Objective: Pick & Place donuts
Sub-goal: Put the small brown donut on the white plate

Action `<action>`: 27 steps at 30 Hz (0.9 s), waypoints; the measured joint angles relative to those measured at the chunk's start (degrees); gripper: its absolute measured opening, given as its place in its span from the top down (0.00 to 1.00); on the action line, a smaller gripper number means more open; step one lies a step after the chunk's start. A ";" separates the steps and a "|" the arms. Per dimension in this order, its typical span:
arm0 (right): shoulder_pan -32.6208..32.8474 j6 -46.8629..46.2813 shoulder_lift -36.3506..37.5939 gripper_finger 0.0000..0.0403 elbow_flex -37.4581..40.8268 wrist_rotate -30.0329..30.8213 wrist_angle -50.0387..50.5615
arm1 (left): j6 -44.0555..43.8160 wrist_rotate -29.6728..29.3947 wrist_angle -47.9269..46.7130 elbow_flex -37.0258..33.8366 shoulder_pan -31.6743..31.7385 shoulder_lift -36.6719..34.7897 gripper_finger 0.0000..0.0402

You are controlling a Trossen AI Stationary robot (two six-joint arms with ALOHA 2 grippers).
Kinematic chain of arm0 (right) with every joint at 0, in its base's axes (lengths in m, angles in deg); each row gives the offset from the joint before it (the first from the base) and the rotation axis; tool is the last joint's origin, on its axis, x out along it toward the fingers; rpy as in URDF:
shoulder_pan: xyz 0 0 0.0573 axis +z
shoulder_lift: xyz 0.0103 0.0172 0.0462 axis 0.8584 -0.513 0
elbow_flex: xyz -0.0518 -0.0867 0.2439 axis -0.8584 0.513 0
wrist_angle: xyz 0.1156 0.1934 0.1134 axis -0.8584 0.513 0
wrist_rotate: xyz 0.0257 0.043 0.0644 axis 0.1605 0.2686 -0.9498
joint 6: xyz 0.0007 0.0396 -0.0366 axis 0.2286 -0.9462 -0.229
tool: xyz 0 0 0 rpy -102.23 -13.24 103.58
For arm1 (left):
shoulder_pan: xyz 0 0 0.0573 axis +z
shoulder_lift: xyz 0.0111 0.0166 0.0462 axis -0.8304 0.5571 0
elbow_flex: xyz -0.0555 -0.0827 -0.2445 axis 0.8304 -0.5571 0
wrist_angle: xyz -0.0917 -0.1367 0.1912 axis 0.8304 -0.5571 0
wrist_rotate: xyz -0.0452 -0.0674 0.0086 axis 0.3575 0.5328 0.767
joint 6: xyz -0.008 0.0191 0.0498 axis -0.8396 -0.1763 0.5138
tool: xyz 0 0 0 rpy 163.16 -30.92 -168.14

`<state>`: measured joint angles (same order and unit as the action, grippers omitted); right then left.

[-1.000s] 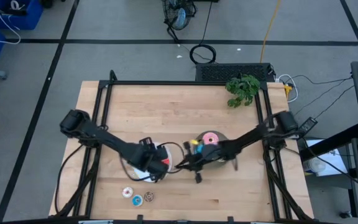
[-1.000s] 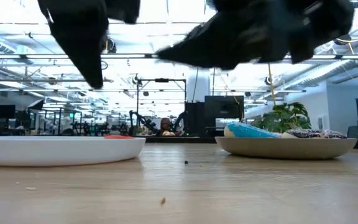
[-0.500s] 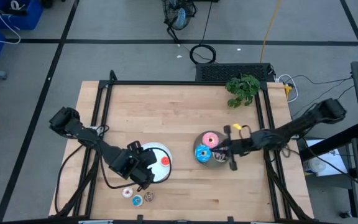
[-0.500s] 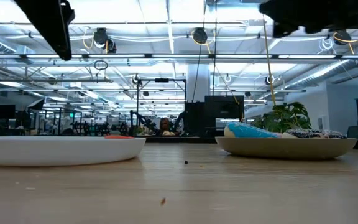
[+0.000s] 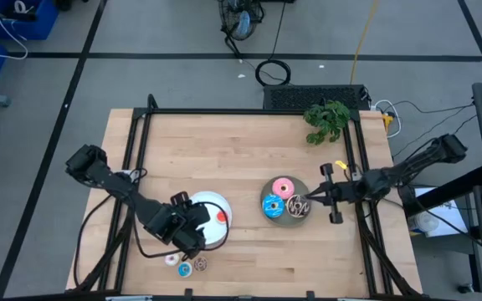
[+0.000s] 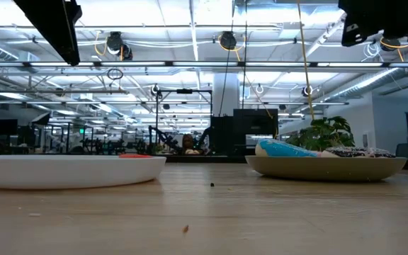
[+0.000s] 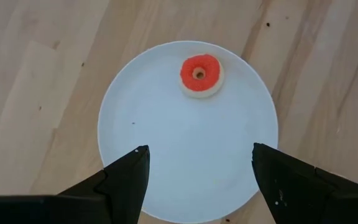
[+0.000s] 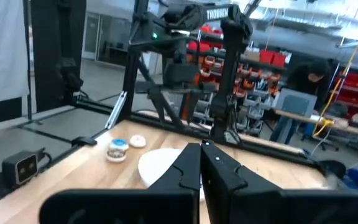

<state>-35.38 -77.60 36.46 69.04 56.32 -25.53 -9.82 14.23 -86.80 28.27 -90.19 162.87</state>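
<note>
A red mini donut (image 5: 222, 216) lies flat on the white plate (image 5: 210, 203). My left gripper (image 7: 197, 171) hangs open above that plate's near left part (image 5: 192, 237), holding nothing. The grey plate (image 5: 284, 219) carries a pink donut (image 5: 283, 186), a blue donut (image 5: 273, 206) and a chocolate donut (image 5: 298, 206). Three mini donuts (image 5: 184, 264) lie on the table near its front edge. My right gripper (image 5: 312, 200) is shut and empty. It points about level from the right, raised over the grey plate's right rim.
A green plant (image 5: 327, 119) stands at the far right corner. A black frame (image 5: 145, 125) runs along the table's sides. Bare wood lies between the two plates and across the table's far half.
My right gripper has drawn back from between the plates toward the table's right edge, rising and tipping up to about level; its fingers stay shut. This uncovered the blue and chocolate donuts. My left gripper has shifted from the white plate's right part toward the near left and risen slightly.
</note>
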 joint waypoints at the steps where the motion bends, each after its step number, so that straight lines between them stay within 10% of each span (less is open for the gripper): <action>1: -0.01 -0.49 1.51 1.00 0.09 0.04 1.99 | -0.01 0.00 0.14 0.00 -0.32 0.00 0.30; 15: -0.03 -2.70 13.88 1.00 1.25 -12.01 10.34 | -1.42 -0.14 0.31 0.00 -1.39 0.02 0.30; 27: -2.33 -0.46 21.82 1.00 6.27 -10.54 7.56 | 0.20 -1.41 3.00 0.00 -1.28 0.02 0.30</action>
<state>-37.70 -78.07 58.28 75.31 45.78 -17.97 -9.62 12.82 -83.80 28.27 -91.47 162.89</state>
